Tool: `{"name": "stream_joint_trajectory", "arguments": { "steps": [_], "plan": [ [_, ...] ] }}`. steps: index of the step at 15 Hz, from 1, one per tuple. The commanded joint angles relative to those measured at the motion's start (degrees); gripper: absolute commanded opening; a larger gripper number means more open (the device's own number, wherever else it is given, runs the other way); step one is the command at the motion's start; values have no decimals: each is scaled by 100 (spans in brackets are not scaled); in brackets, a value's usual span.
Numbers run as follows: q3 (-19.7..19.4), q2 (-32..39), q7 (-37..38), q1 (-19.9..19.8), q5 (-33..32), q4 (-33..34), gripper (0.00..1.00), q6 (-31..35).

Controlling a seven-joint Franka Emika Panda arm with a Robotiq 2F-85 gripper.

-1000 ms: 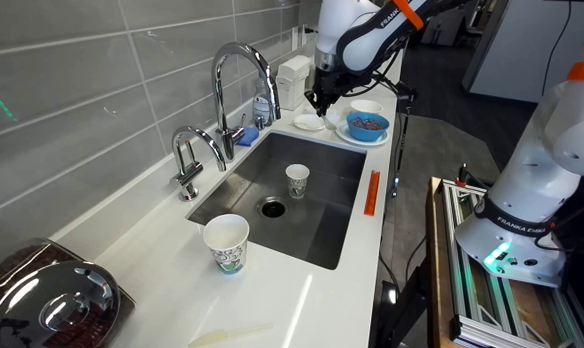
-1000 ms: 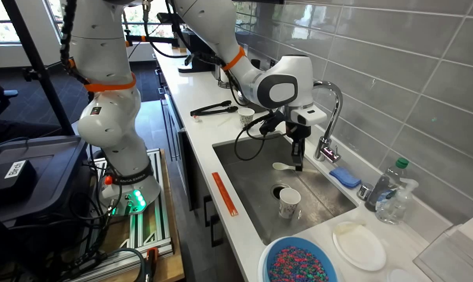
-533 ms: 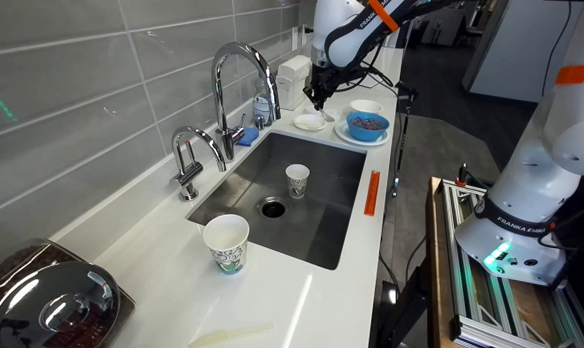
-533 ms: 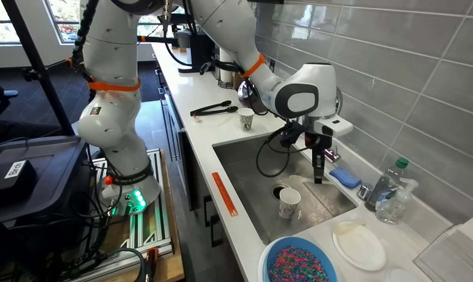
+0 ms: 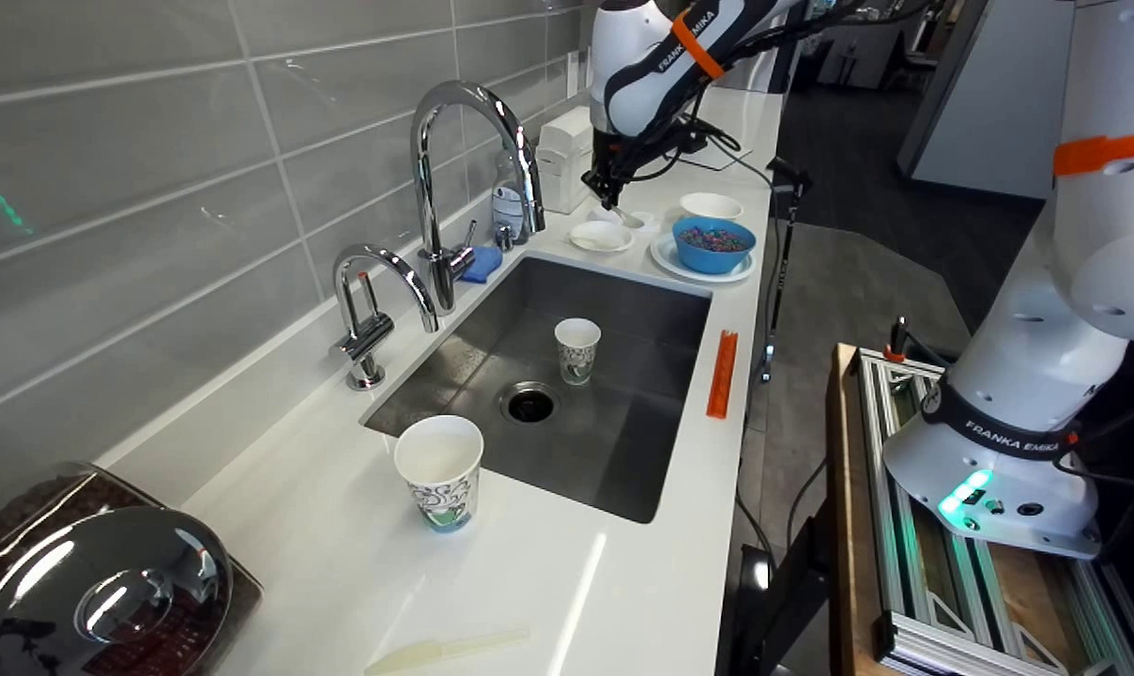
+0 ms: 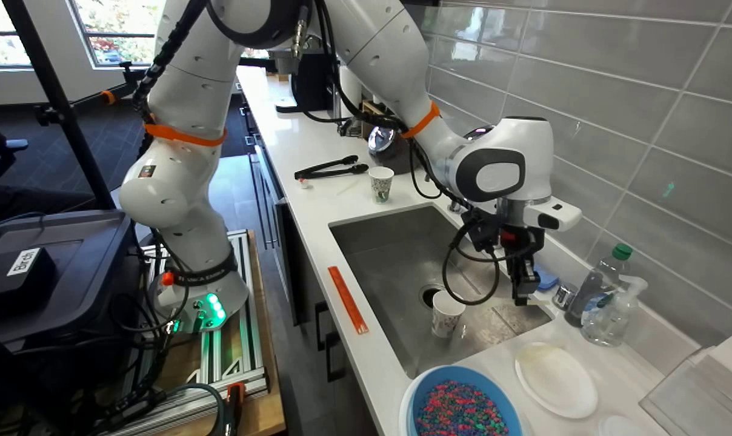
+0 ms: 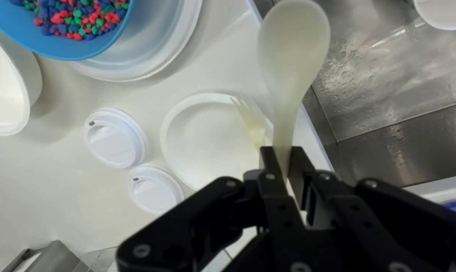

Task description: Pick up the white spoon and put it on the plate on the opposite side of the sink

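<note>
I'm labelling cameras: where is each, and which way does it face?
Wrist view: behind the gripper, facing down at the plate; gripper and white spoon show.
Exterior view: by the jar, facing along the sink; arm, gripper, base show.
Exterior view: by the blue bowl, facing back; arm, gripper, base show.
Both exterior views share the sink.

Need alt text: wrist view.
The gripper holds the white spoon by its handle. To its left: the white plate with a pale fork at its edge, two white lids, a blue bowl of colored pebbles. The sink is right.
</note>
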Motion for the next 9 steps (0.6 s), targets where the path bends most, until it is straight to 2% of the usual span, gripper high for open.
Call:
{"name": "stream_joint_trajectory", "arguments": {
  "steps": [1,9],
  "plan": [
    [-25,542,-613,-88,225,681,3,-419],
    [254,1208,-1933,-674,922,1527,3,-650]
  ]
}}
